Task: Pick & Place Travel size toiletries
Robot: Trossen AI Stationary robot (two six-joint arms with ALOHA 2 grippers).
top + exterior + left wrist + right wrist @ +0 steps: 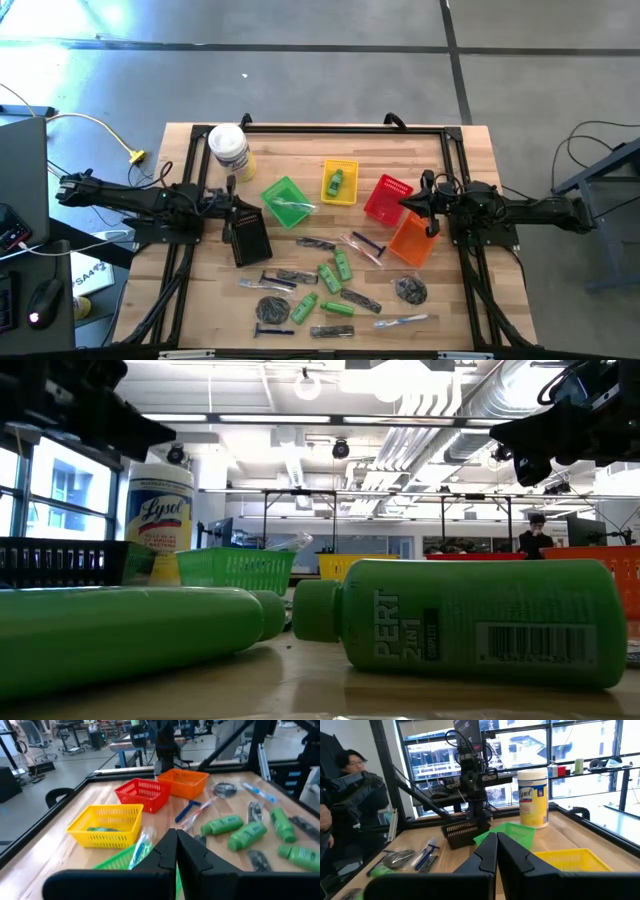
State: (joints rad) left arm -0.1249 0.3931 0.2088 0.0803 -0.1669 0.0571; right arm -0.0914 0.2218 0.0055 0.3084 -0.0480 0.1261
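Near the table's (460, 150) left edge the left gripper (236, 207) hangs clenched and empty beside the green basket (285, 200), while the right gripper (412, 203), also clenched, waits by the red basket (388, 197).

- High view looks straight down on the whole bench (200, 150).
- Low view sits at bench height, very near a green bottle (480, 622), facing the room.
- Both wrist views look across the bench, sharing the yellow basket (107, 822) with the high view.
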